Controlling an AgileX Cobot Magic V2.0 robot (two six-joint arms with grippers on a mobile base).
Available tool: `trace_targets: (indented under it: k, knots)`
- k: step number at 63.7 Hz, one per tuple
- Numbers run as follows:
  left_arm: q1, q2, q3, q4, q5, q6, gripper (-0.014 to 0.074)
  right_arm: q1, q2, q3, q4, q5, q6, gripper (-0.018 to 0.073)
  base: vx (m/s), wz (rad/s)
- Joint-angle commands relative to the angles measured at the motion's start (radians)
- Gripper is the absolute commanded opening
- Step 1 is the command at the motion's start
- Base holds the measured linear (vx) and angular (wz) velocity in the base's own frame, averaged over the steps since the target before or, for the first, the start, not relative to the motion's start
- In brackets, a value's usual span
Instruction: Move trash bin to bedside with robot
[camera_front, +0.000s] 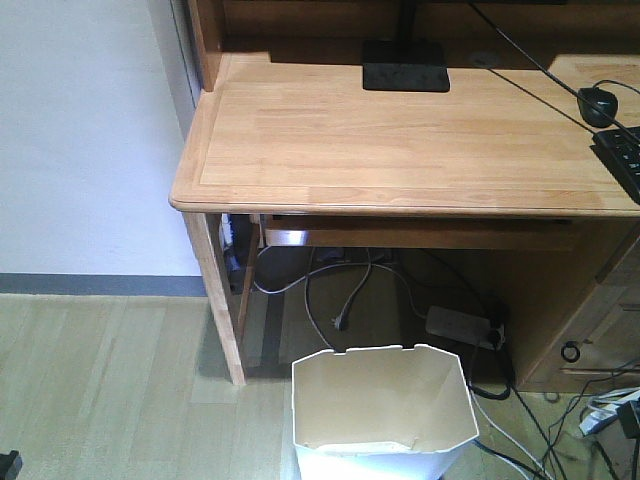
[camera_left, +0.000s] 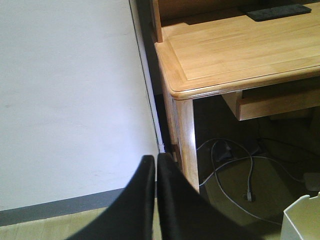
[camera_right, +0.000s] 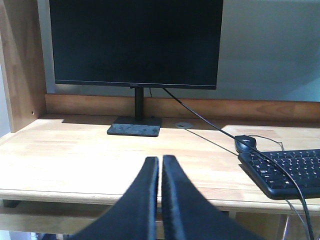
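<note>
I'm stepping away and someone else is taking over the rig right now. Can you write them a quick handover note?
Left gripper: jaws shut, empty, facing the desk leg.
Right gripper: jaws shut, empty, in front of the desk, facing the monitor.
Trash bin: on the floor in front of the desk, untouched.
Bedside: not in view.
Done: nothing. Left: grasp the bin, move it to the bedside.

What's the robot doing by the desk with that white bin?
Nothing is holding anything yet. The trash bin stands on the floor in front of the wooden desk, beside the tangle of cables underneath. The left gripper is shut and empty, pointing at the desk's corner leg, and the right gripper is shut and empty too, facing the monitor. No bed shows in any view, so the bin has not been moved there.
</note>
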Motion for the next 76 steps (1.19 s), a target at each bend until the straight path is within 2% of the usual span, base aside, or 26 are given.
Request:
trace_targets:
  k: [1, 21, 34, 44, 63, 69, 76]
  knots:
    - [0.000, -0.020, 0.018, 0.000, -0.069, -0.005, -0.0007, -0.004, -0.009, 0.007, -0.004, -0.073, -0.010, -0.0008, 0.00, 0.00]
    - [0.000, -0.020, 0.018, 0.000, -0.069, -0.005, -0.0007, -0.004, -0.009, 0.007, -0.004, -0.084, -0.010, -0.0008, 0.00, 0.00]
    - [0.000, -0.020, 0.018, 0.000, -0.069, -0.005, -0.0007, -0.004, -0.004, -0.003, -0.010, -0.168, -0.014, -0.0008, 0.00, 0.00]
    - [0.000, -0.020, 0.018, 0.000, -0.069, -0.005, -0.0007, -0.004, 0.078, -0.092, -0.012, -0.052, -0.014, -0.0008, 0.00, 0.00]
    - [0.000, -0.020, 0.018, 0.000, -0.069, -0.005, -0.0007, -0.004, 0.473, -0.320, 0.042, 0.097, -0.009, -0.0008, 0.00, 0.00]
    - [0.000, -0.020, 0.018, 0.000, -0.069, -0.005, -0.0007, -0.004, 0.567, -0.387, 0.075, 0.179, -0.009, -0.0008, 0.00, 0.00]
    - [0.000, -0.020, 0.018, 0.000, -0.069, -0.005, -0.0007, -0.004, 0.643, -0.439, 0.070, 0.286, -0.011, -0.0008, 0.00, 0.00]
